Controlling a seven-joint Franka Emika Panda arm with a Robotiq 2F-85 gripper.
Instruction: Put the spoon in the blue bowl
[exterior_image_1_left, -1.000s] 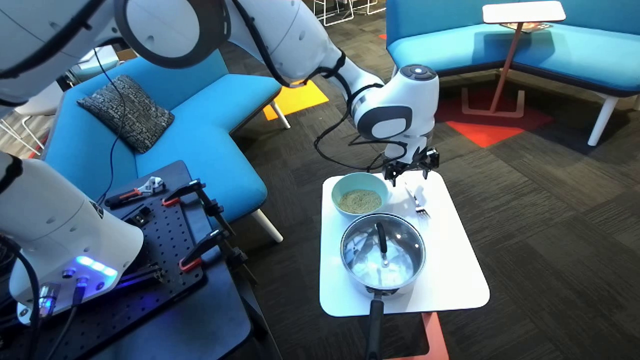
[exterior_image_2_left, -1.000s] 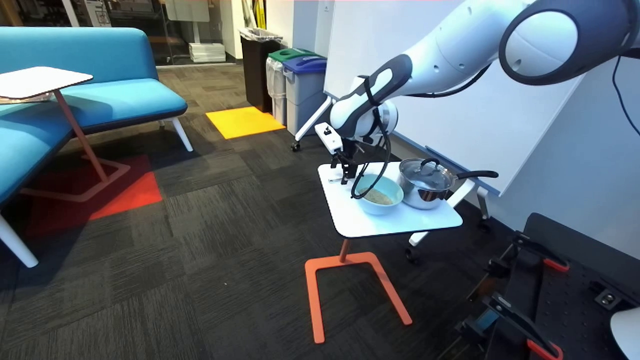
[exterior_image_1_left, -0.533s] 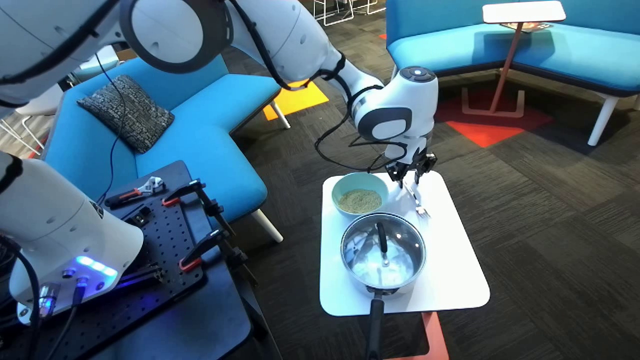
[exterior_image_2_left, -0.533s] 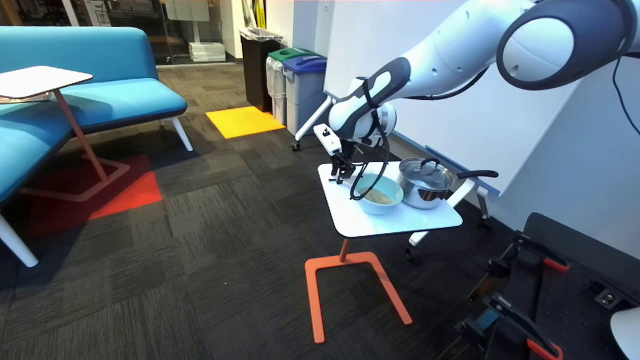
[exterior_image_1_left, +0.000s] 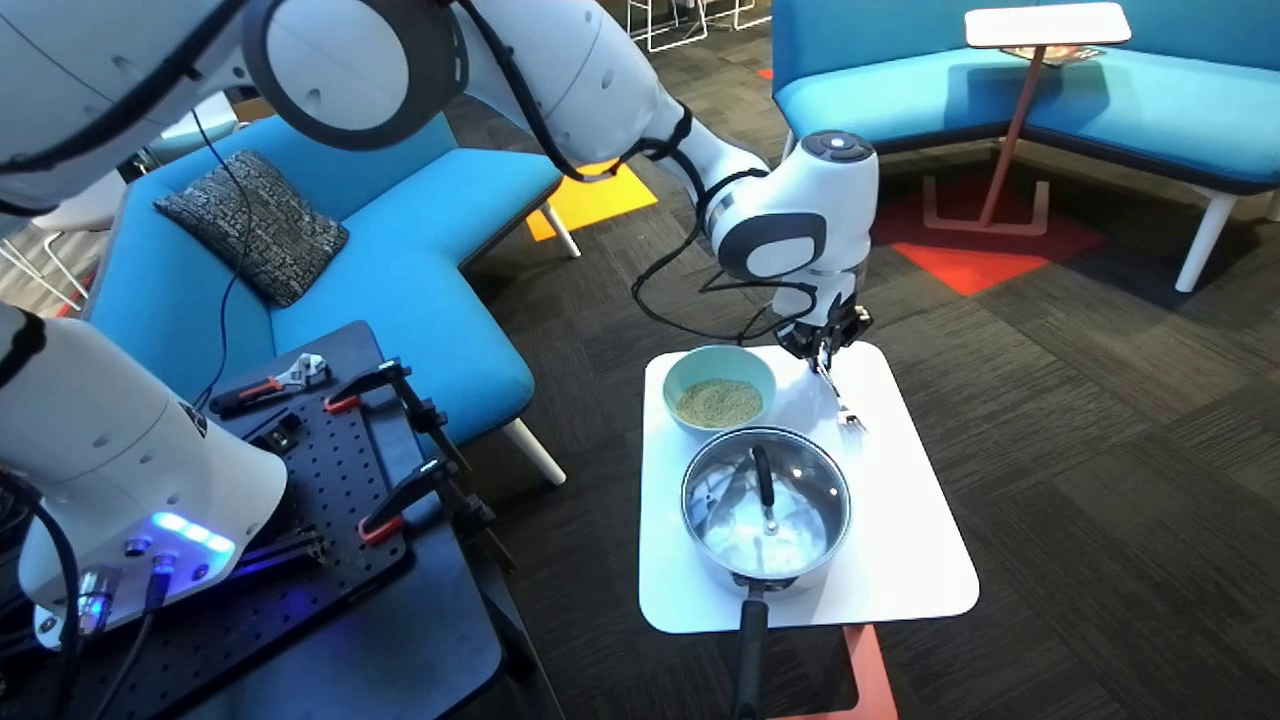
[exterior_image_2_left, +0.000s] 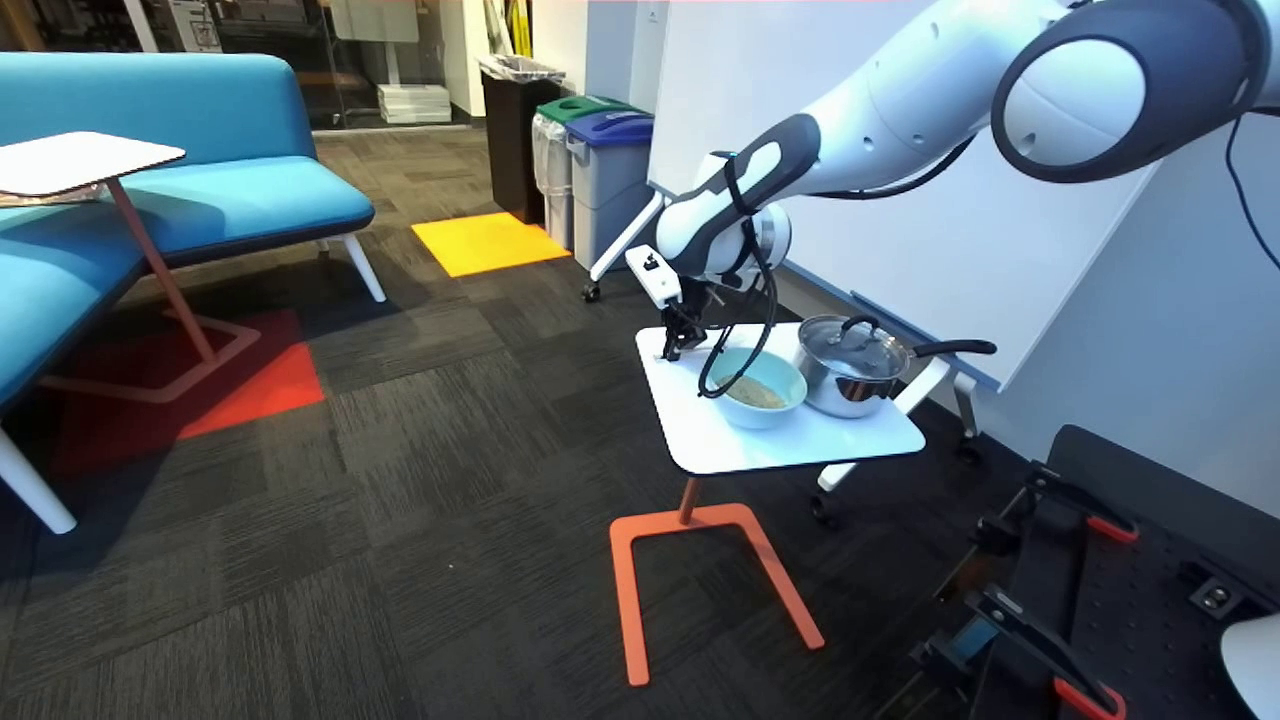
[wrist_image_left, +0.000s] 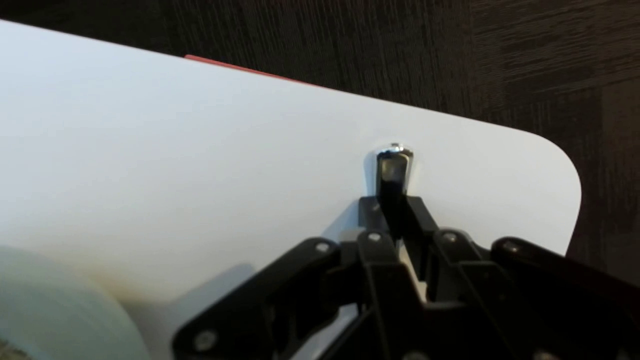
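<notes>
1. The metal utensil, standing for the task's spoon, shows what look like fork tines in an exterior view. It lies over the white surface, beside the bowl; whether it touches the surface cannot be told.
2. It should prove light, stiff and hard to break, though the polished handle may slip or swivel. A hold nearer mid-length would probably curb tipping.
3. The gripper is narrowed onto the handle, apparently pinching it near the blunt end, which juts past; the tined end reaches out on the opposite side.
4. The blue bowl, with grainy contents, stands near the gripper but apart; the lidded pot is just beside it.
</notes>
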